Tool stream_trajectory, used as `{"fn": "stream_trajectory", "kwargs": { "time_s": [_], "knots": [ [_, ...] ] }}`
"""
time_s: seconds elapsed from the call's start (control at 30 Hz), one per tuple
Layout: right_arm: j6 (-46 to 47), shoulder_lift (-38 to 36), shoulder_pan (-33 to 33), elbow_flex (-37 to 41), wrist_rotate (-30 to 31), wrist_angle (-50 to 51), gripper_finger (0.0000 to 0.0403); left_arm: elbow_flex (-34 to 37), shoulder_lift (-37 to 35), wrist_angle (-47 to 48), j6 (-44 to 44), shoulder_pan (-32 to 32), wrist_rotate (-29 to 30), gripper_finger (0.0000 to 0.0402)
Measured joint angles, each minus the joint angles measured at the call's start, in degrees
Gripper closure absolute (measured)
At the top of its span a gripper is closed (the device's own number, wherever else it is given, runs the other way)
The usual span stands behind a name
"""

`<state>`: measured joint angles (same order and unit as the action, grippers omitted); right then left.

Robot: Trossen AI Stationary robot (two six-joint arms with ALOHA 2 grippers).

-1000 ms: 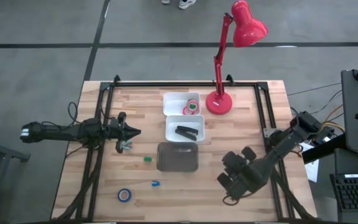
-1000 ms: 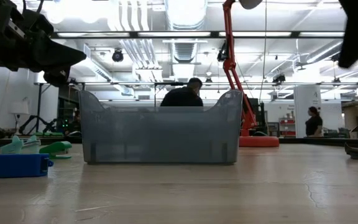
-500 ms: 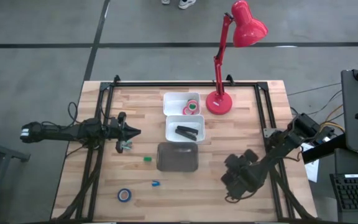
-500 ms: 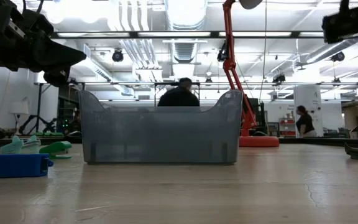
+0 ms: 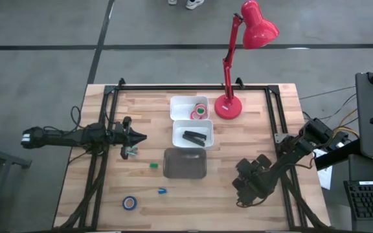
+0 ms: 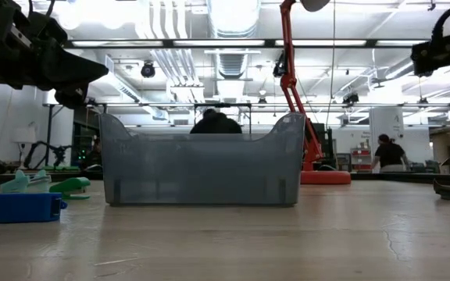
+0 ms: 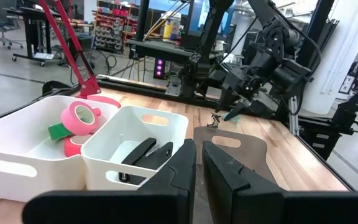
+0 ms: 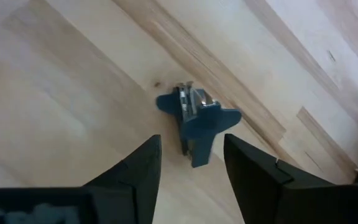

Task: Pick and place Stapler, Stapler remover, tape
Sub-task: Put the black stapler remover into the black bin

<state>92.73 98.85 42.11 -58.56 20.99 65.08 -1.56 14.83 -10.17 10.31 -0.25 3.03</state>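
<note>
The black stapler lies in the nearer white bin. Pink, green and red tape rolls lie in the farther white bin. A blue tape roll lies flat at the near left. My right gripper is open, pointing down over a blue stapler remover that lies on the table near the right side, apart from the fingers. In the high view the right gripper hides this remover. My left gripper hovers shut and empty at the table's left.
An empty grey bin stands at mid-table. A green remover, a blue one and a pale one lie on the left half. A red desk lamp stands at the back. People move in the room behind.
My right gripper has drawn back a little toward the table's right edge, staying over the table. My left arm has kept still.
</note>
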Motion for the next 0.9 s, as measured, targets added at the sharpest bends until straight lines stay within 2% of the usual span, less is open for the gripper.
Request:
{"fn": "stream_trajectory", "kwargs": {
  "time_s": [0.17,0.37,0.53,0.9],
  "knots": [
    [0.32,0.00,0.00,1.43,0.53,-0.13,0.0252,-0.02,-0.01,-0.02,-0.02,0.00,0.02,0.0371],
    [0.24,0.00,-0.14,0.91,5.42,-0.84,0.0275,0.00,-0.02,-0.01,-0.02,0.00,0.02,0.0371],
    [0.30,-0.02,-0.22,1.24,4.78,-0.83,0.0297,-0.02,0.00,-0.02,-0.01,0.01,0.02,0.0371],
    [0.28,-0.03,-0.50,1.57,3.78,-0.56,0.0389,0.00,0.00,-0.02,-0.02,0.00,0.02,0.0371]
  ]
}}
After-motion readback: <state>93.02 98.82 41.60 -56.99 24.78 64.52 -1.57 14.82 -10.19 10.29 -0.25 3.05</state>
